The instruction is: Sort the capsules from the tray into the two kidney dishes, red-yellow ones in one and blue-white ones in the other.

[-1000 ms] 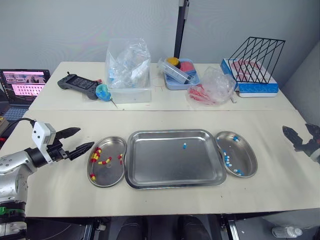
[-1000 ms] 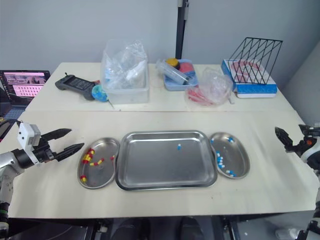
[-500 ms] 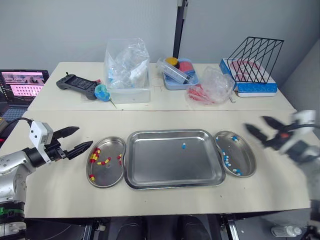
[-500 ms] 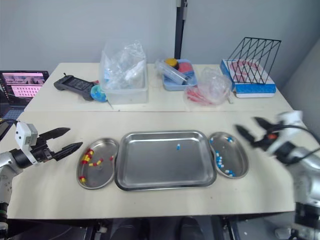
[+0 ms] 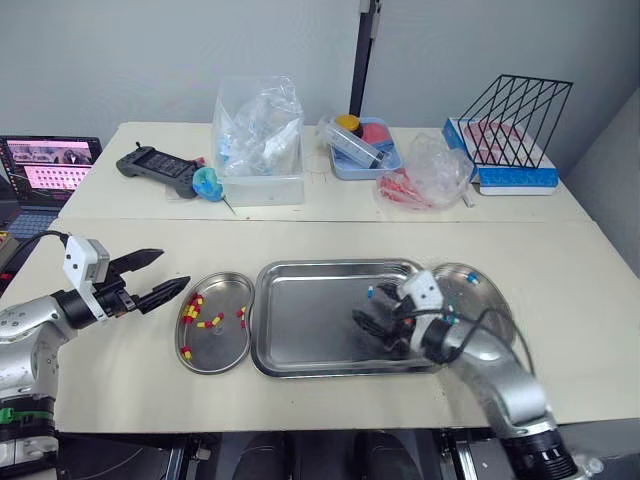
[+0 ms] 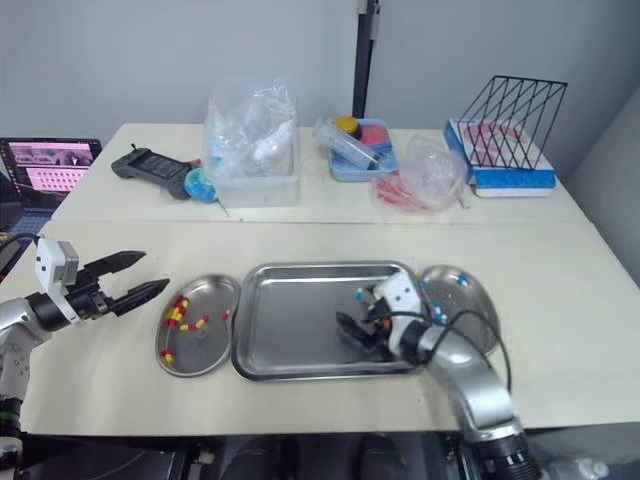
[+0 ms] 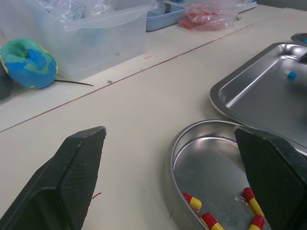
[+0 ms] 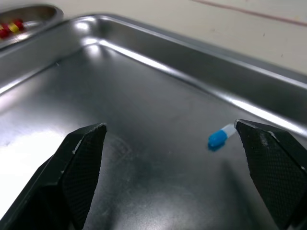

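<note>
A steel tray [image 5: 300,340] lies at the table's centre with one blue-white capsule [image 5: 369,292] near its far right side. My right gripper [image 5: 372,326] hovers open low over the tray, just short of that capsule [image 8: 221,135]. The left kidney dish [image 5: 222,350] holds several red-yellow capsules [image 5: 193,311]. The right kidney dish [image 5: 489,294] holds blue-white capsules [image 5: 470,279] and is partly hidden by my right arm. My left gripper [image 5: 172,270] is open with nothing in it, just left of the left dish [image 7: 211,158].
Along the back of the table stand a clear plastic bin [image 5: 258,140] of bags, a black controller [image 5: 155,165], a blue-green ball [image 5: 208,183], a blue container [image 5: 360,140], a red-filled bag [image 5: 425,170] and a wire rack [image 5: 515,115]. A laptop [image 5: 50,165] sits far left.
My right arm has swung from the table's right edge across the right dish and down into the tray, close to the blue-white capsule. The left gripper has barely moved.
</note>
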`<state>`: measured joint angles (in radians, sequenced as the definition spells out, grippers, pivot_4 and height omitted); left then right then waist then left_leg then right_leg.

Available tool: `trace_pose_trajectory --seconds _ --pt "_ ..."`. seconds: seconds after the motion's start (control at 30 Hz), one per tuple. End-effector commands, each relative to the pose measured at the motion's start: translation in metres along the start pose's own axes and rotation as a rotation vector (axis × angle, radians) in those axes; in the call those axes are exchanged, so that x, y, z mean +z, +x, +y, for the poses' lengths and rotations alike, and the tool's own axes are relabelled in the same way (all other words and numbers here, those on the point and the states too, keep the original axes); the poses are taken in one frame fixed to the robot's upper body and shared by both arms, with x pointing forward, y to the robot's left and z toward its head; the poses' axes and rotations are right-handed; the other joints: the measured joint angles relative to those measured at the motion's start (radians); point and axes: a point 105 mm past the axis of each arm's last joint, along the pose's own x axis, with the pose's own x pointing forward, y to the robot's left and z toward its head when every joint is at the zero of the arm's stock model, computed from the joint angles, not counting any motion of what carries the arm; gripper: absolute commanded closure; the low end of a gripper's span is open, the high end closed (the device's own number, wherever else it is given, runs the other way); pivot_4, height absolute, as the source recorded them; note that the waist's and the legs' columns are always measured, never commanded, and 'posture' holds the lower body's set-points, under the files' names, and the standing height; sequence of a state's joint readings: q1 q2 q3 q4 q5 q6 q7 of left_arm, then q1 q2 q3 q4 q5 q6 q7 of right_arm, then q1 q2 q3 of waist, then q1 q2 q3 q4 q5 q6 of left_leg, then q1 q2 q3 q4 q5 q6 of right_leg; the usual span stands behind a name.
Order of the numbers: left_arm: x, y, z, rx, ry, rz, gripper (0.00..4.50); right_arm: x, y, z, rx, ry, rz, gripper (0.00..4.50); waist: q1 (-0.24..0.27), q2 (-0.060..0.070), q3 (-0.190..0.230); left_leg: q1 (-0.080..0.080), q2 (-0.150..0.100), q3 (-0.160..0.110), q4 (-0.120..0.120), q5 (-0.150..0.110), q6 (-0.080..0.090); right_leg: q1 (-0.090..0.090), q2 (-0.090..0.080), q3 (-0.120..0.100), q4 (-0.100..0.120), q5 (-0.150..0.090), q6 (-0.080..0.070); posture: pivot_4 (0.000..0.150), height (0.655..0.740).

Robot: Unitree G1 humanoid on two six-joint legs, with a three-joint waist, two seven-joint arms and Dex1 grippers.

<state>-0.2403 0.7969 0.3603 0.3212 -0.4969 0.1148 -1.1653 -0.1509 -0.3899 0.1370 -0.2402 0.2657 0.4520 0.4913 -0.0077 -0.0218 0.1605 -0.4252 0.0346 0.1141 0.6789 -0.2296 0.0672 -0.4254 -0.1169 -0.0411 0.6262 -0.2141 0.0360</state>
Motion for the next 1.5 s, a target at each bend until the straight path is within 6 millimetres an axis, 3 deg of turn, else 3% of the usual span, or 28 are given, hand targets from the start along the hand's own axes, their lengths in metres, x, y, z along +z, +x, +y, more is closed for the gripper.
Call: trace_pose_trajectory --seconds 0.03,0.17,0.2,0.37,0.53,0.6,0.73,0.83,0.97,1.1,1.2,1.27,1.5 --pt "0.012 -0.002 0.003 0.004 0.035 -0.018 0.0 0.014 0.005 -0.005 -0.058 -0.036 -0.047 0.01 0.0 0.0 0.0 0.0 0.0 0.0 0.0 0.0 0.0 0.0 0.0 0.0 0.0 0.0 0.0 0.15 0.74" --pt "0.011 -0.001 0.005 0.022 0.022 -0.002 0.0 0.008 0.009 -0.009 -0.111 -0.004 -0.017 0.01 -0.003 0.0 0.0 0.0 0.001 0.0 -0.001 0.0 -0.001 0.0 0.001 0.0 0.0 0.0 0.0 0.15 0.74" --pt "0.011 -0.001 0.006 0.023 0.023 -0.002 0.0 0.006 0.01 -0.011 -0.125 0.008 -0.009 0.52 -0.003 0.0 0.0 0.0 0.001 0.0 -0.001 0.0 -0.001 0.0 0.001 0.0 0.0 0.0 0.0 0.15 0.74" --pt "0.012 0.0 0.006 0.019 0.026 -0.007 0.0 -0.008 0.013 -0.02 -0.204 0.121 0.053 2.15 -0.004 0.0 0.0 0.001 0.001 0.0 -0.001 0.0 -0.001 0.0 0.001 0.0 0.0 0.0 -0.001 0.15 0.74" --pt "0.013 0.0 0.009 0.032 0.033 -0.004 0.0 -0.009 0.014 -0.019 -0.208 0.121 0.063 3.97 -0.004 0.0 0.0 0.001 0.001 -0.001 -0.001 0.0 -0.001 0.0 0.002 0.0 0.0 0.0 -0.001 0.15 0.74" --pt "0.013 0.0 0.01 0.037 0.034 -0.003 0.0 -0.008 0.014 -0.018 -0.206 0.122 0.063 4.48 -0.005 0.0 0.0 0.001 0.001 -0.001 -0.001 0.0 -0.001 0.001 0.002 0.0 0.0 0.0 -0.001 0.15 0.74" --pt "0.013 0.0 0.011 0.042 0.041 -0.001 0.0 -0.003 0.013 -0.019 -0.198 0.114 0.048 4.48 -0.004 0.0 0.0 0.001 0.001 -0.001 -0.001 0.0 -0.001 0.001 0.002 0.0 0.0 0.0 -0.001 0.15 0.74" --pt "0.014 0.001 0.01 0.039 0.055 -0.013 0.0 0.021 0.011 -0.026 -0.149 0.1 -0.068 4.48 -0.004 0.0 0.0 0.001 0.001 -0.001 -0.001 0.0 -0.001 0.0 0.002 0.0 0.0 0.0 -0.001 0.15 0.74" --pt "0.017 0.001 0.015 0.074 0.107 -0.026 0.0 0.057 -0.016 -0.063 -0.159 0.068 -0.211 4.48 -0.003 0.0 0.0 0.0 0.001 -0.001 -0.001 0.0 -0.001 0.0 0.002 0.0 0.0 0.0 0.0 0.15 0.74" --pt "0.021 0.0 0.033 0.149 0.126 -0.032 0.0 0.074 -0.056 -0.111 -0.228 -0.033 -0.178 4.48 0.007 0.0 0.001 0.0 0.0 -0.001 0.0 0.0 -0.001 0.001 0.002 -0.001 -0.001 0.0 0.0 0.15 0.74" --pt "0.017 0.002 0.032 0.131 0.144 -0.008 0.0 0.073 -0.077 -0.13 -0.245 -0.081 -0.104 4.48 0.004 0.0 0.0 0.0 0.0 0.0 -0.001 0.0 0.0 0.001 0.001 0.0 -0.001 0.0 0.0 0.15 0.74" --pt "0.003 0.002 0.029 0.09 0.114 0.076 0.0 0.06 -0.091 -0.139 -0.244 -0.096 -0.023 4.48 0.001 0.0 0.0 0.0 0.0 0.0 -0.002 0.0 0.0 0.001 0.002 0.0 -0.002 0.0 0.0 0.15 0.74" --pt "-0.002 0.0 0.033 0.099 0.076 0.129 0.0 0.031 -0.107 -0.136 -0.183 -0.092 0.097 4.48 -0.006 0.0 0.001 0.001 0.001 0.0 -0.001 0.0 0.0 0.0 0.002 0.0 -0.001 0.0 0.0 0.15 0.74"
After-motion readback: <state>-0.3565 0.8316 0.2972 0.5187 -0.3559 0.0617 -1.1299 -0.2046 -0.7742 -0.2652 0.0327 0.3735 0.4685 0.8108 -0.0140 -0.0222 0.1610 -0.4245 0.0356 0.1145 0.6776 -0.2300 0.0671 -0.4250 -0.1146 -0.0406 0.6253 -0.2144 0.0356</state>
